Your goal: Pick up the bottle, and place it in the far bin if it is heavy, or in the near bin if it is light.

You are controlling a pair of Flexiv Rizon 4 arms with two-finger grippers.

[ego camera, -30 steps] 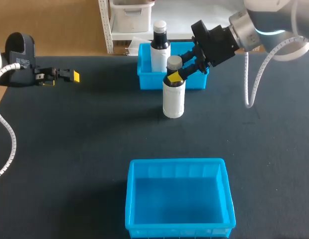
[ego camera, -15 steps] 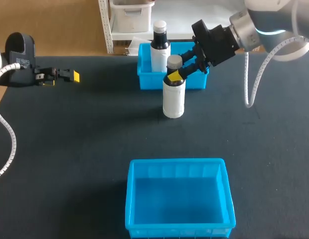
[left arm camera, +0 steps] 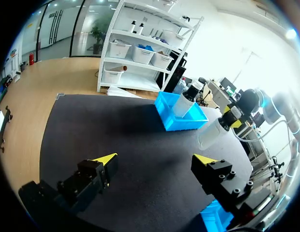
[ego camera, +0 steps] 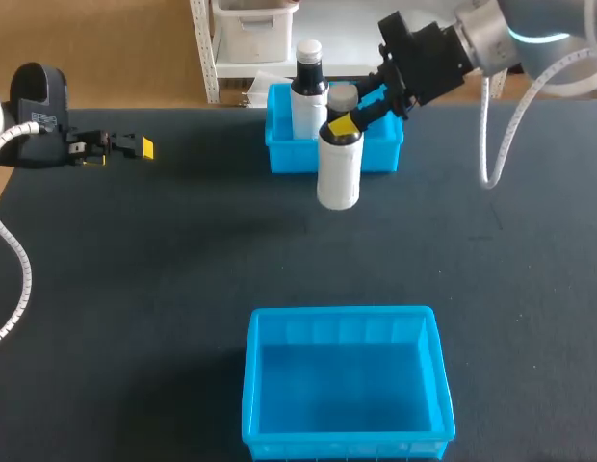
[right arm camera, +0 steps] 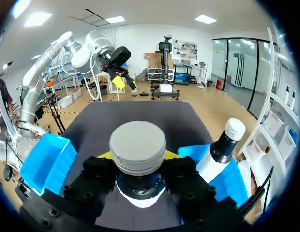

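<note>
A white bottle (ego camera: 339, 171) with a dark neck and a grey cap (right arm camera: 137, 146) hangs above the table, just in front of the far blue bin (ego camera: 379, 158). My right gripper (ego camera: 345, 123) is shut on its neck, its fingers on either side below the cap. The near blue bin (ego camera: 342, 316) stands empty at the table's front. At the far left edge, well away from both bins, my left gripper (ego camera: 135, 146) stands open with nothing between its fingers (left arm camera: 105, 162). From there the held bottle (left arm camera: 213, 134) shows beside the far bin (left arm camera: 175, 122).
A second bottle (ego camera: 308, 91) with a white cap stands upright in the far bin's left part, close to the held bottle. It also shows next to my right gripper (right arm camera: 138, 180) as the second bottle (right arm camera: 220, 150). Dark tabletop (ego camera: 183, 250) lies between the bins.
My right gripper has lifted the bottle off the table and carried it slightly up and toward the far bin. The left arm has not moved.
</note>
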